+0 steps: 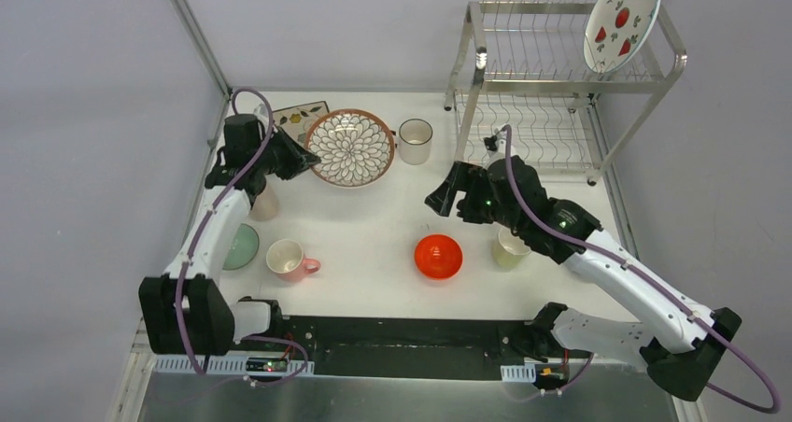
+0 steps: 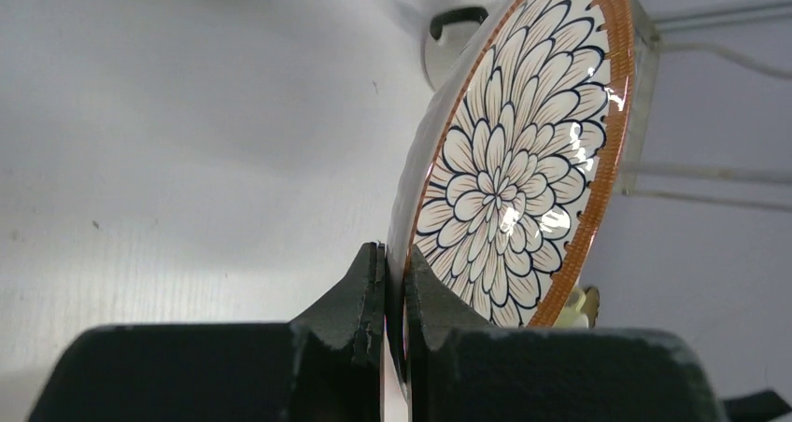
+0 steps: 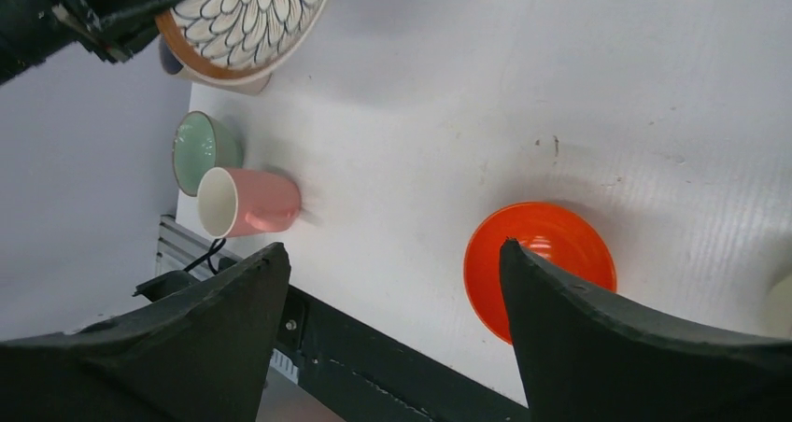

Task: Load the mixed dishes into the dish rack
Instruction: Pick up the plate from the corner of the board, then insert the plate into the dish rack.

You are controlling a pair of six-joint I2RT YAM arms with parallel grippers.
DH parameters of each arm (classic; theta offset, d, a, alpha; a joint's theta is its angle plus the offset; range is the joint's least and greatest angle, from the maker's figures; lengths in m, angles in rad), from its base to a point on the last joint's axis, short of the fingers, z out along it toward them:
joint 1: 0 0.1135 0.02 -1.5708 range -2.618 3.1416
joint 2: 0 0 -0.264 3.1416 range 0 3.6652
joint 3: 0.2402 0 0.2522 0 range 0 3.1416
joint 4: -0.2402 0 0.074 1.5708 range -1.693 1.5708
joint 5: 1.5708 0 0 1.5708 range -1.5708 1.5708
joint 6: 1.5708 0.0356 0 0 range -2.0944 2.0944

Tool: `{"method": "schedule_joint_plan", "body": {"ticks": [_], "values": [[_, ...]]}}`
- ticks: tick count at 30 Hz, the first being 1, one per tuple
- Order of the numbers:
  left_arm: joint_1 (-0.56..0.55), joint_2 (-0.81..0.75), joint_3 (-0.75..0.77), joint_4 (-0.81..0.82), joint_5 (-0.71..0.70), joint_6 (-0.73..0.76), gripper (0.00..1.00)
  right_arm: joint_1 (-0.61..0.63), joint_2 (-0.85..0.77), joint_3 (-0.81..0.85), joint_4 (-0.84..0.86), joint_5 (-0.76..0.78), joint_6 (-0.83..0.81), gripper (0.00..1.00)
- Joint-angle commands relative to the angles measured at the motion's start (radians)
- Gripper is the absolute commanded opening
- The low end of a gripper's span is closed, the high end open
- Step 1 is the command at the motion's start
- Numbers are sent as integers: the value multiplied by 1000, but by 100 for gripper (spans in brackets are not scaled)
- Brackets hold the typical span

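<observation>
Left wrist view: left claw (image 2: 393, 263) clamps the rim of the brown-petal round plate (image 2: 519, 161); right wrist view: right claw (image 3: 392, 249) stands wide apart, unladen, over the surface (image 3: 448, 114) near the red-orange bowl (image 3: 546, 254).

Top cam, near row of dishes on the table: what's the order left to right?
pale green bowl → pink cup → red-orange bowl → yellow cup

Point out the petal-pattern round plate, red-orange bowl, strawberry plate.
round brown-rimmed petal-pattern plate (image 2: 509, 193), left wrist view, centre of its patterned face.
glossy red-orange bowl (image 1: 438, 256), top view, middle of its inside.
white strawberry-print plate (image 1: 621, 17), top view, centre of its face.
</observation>
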Motion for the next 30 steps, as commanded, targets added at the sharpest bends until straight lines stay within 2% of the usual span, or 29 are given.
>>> {"method": "schedule_joint_plan", "body": {"ticks": [1,3,7,12,13,14,25,30], "values": [[0,-178,-32,34,155,57,0,6,47,-5,107,-81,26,79],[0,-213,-61,-16,207,81,0,6,73,-6,133,-111,31,70],[-5,-262,-142,-18,358,103,0,6,101,-4,167,-113,36,61],[-19,-301,-201,-29,459,170,0,6,126,-7,213,-113,36,61],[-25,-304,-206,-31,470,184,0,5,132,-3,215,-152,42,56],[-33,-304,-208,-34,477,197,0,5,140,1,214,-151,44,55],[-118,-269,-167,-31,563,308,0,1,217,25,197,-152,52,54],[-132,-256,-159,-32,556,321,0,-21,191,9,186,-151,40,35]]}}
